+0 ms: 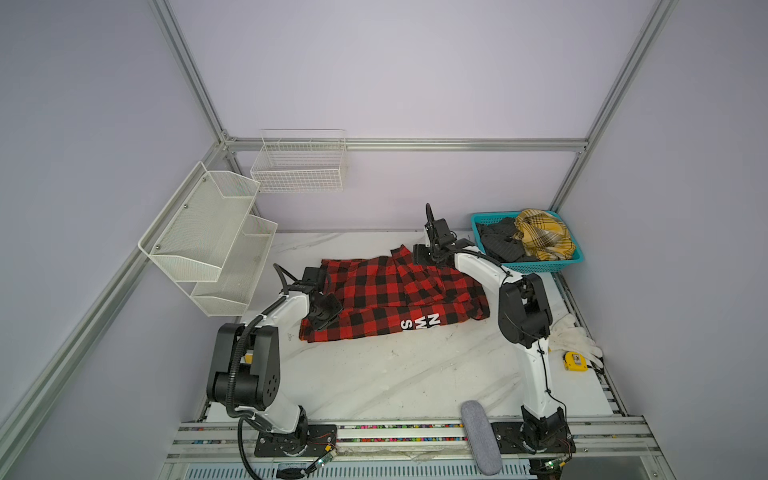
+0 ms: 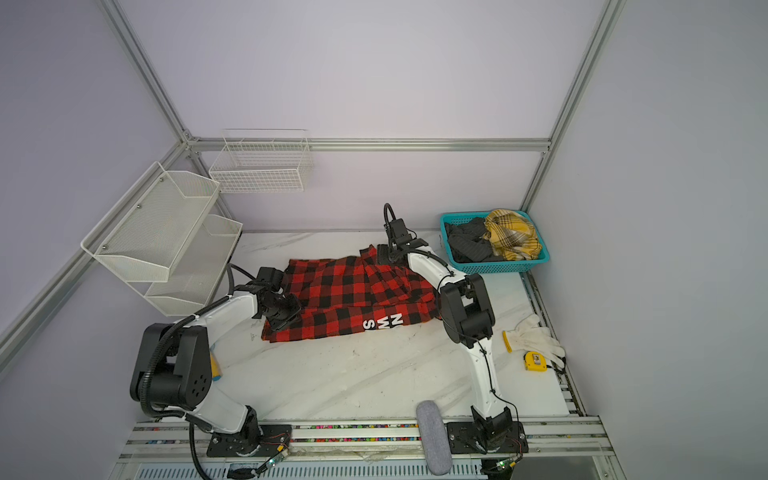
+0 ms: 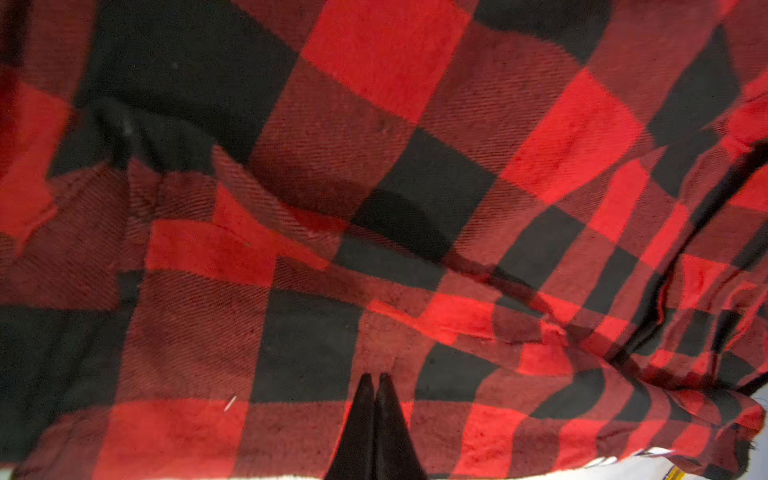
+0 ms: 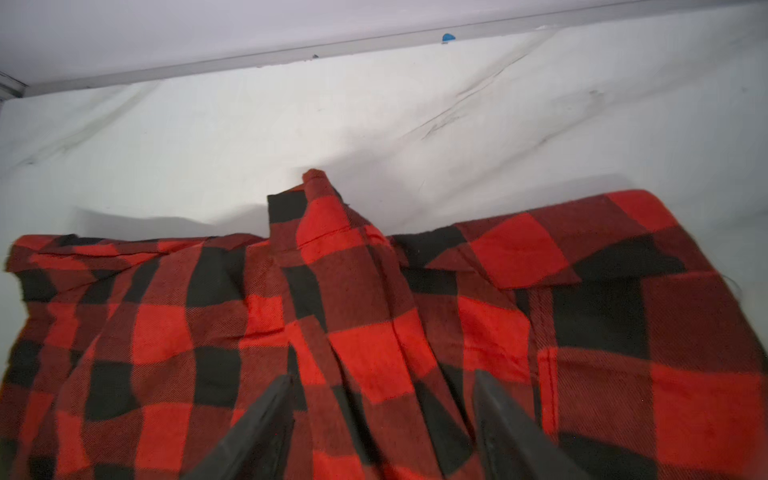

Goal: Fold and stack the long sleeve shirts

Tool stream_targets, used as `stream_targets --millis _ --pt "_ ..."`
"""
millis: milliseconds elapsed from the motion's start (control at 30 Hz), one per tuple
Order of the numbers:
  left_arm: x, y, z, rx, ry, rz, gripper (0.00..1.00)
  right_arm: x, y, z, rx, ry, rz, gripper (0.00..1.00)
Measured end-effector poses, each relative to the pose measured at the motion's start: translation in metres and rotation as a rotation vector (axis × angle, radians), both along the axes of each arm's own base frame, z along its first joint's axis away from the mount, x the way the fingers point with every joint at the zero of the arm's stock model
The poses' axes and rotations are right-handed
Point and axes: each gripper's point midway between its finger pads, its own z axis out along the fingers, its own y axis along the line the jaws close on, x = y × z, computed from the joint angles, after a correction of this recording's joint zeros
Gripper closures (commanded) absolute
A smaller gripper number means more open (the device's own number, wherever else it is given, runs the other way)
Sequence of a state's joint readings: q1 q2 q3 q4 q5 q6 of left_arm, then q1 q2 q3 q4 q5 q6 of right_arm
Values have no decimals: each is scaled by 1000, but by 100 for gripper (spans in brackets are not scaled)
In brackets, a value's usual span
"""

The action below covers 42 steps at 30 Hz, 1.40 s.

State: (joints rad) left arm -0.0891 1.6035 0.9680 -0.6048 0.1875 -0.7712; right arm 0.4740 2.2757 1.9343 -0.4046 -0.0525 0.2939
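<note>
Step, as I read it: mid-fold on the red-and-black shirt (image 1: 395, 291); no stack is visible, and a yellow plaid garment (image 1: 540, 232) and dark garments (image 1: 496, 243) are heaped in the teal basket (image 1: 536, 267).

Shirt lies on the white table (image 1: 395, 374), just beside the basket and spreading away from it; partly doubled over, rumpled along the basket-side half; white letters (image 1: 419, 323) on the edge farther from the basket's back wall.

Right gripper (image 4: 382, 376): jaws apart, straddling a raised ridge of cloth at the shirt end nearest the basket; nothing clamped.

Left gripper (image 3: 375, 380): jaws together, tips low over the cloth at the shirt end farthest from the basket; no fabric visibly between them, though a thin pinch can't be ruled out.

Next move probably calls for a fresh hold; right jaws down onto that ridge or the edge by the basket, left jaws opened and reset on a matching edge at the far end; then a level, paired carry so the layers land square; flatten the ridge first or it gets folded in.
</note>
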Motion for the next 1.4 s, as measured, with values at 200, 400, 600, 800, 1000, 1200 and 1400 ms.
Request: stream_targets --millis 200,400,600,800,1000,1200,1400 --pt "-8 1 -18 15 38 -33 100 33 20 -19 -18 -20 33 31" --pt "-13 3 -26 26 50 -52 100 48 37 -32 10 -26 77 51" --pt "-12 3 -27 33 44 -69 100 47 37 -50 -1 0 80 83" --pt "-13 3 -28 35 38 -75 100 51 37 -25 11 -61 64 83" --pt "-12 3 -28 35 34 -76 100 50 43 50 72 -176 60 87" --pt "-9 3 -27 35 18 -78 100 36 48 124 118 -290 61 93" --pt "-9 3 -27 36 17 -78 100 16 52 167 114 -358 65 93"
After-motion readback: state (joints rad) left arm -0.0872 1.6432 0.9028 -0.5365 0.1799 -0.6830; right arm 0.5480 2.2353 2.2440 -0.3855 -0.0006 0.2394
